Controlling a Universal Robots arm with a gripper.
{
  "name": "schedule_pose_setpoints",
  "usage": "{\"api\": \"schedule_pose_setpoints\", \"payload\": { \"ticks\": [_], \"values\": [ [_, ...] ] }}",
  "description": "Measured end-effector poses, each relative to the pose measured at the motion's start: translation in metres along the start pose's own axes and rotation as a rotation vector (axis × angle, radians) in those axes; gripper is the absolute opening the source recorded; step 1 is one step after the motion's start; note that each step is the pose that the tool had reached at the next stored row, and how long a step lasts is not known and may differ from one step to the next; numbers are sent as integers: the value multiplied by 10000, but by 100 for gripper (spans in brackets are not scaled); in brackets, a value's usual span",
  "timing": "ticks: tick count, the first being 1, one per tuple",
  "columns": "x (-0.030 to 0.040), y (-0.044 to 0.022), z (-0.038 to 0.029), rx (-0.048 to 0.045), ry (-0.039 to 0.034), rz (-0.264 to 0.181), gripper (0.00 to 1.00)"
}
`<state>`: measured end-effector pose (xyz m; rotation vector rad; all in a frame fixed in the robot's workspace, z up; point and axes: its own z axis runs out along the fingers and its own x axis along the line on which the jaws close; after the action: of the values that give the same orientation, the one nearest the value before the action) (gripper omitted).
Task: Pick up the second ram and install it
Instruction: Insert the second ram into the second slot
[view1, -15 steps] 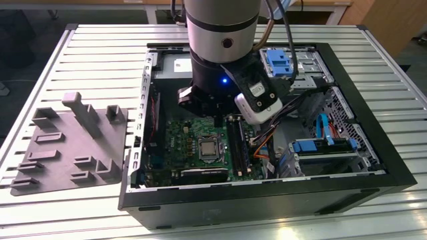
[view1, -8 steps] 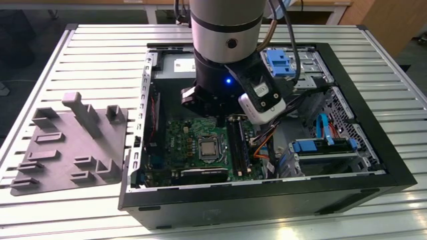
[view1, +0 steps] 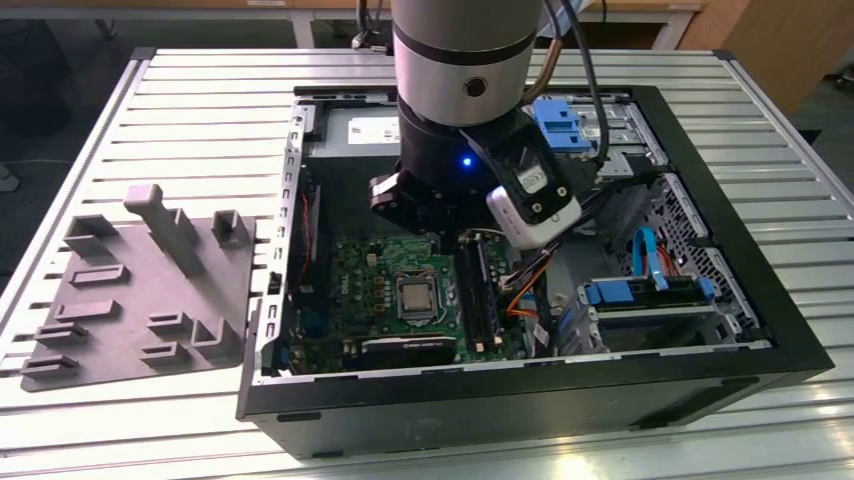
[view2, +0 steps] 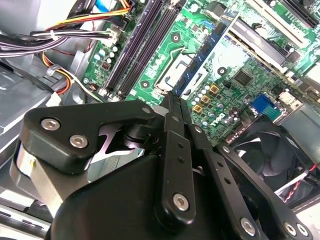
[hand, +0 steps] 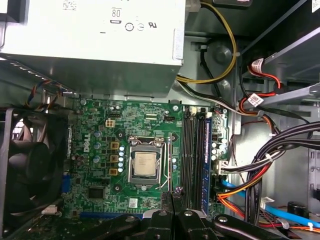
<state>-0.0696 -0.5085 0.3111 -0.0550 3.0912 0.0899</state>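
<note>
End effector (view2: 172, 100) clamps second ram (view2: 206, 49); stick juts out past it, above motherboard (view2: 260, 65).

Tray (view1: 127, 300) looking matt grey plastic; table (view1: 200, 100) showing ribbed metal; gripper (view2: 172, 100) looking matt black; second ram (view2: 206, 46) showing glossy blue board.

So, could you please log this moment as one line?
tool shut on second ram | held over motherboard | not yet seated
</note>
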Motion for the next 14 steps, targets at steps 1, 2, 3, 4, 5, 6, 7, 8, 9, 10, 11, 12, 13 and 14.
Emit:
{"api": "schedule_pose_setpoints", "payload": {
  "ticks": [1,2,3,4,5,6,7,8,9,10,11,12,13,14],
  "values": [
    [-8,0,1,0,0,0,12],
    [-15,-1,1,0,1,0,12],
    [-22,-1,1,0,0,0,12],
    [-29,-1,2,0,0,0,12],
    [-35,-1,2,0,1,0,12],
    [-42,-2,2,0,1,0,12],
    [-49,-2,3,0,1,-1,12],
    [-56,-2,3,0,1,0,12],
    [-62,-2,3,0,1,0,12],
    [-68,-2,4,0,1,0,12],
    [-74,-3,4,-1,1,0,12],
    [-79,-3,4,0,1,0,12],
    [-85,-3,5,0,1,0,12],
    [-93,-3,5,0,1,0,12]
  ]
}}
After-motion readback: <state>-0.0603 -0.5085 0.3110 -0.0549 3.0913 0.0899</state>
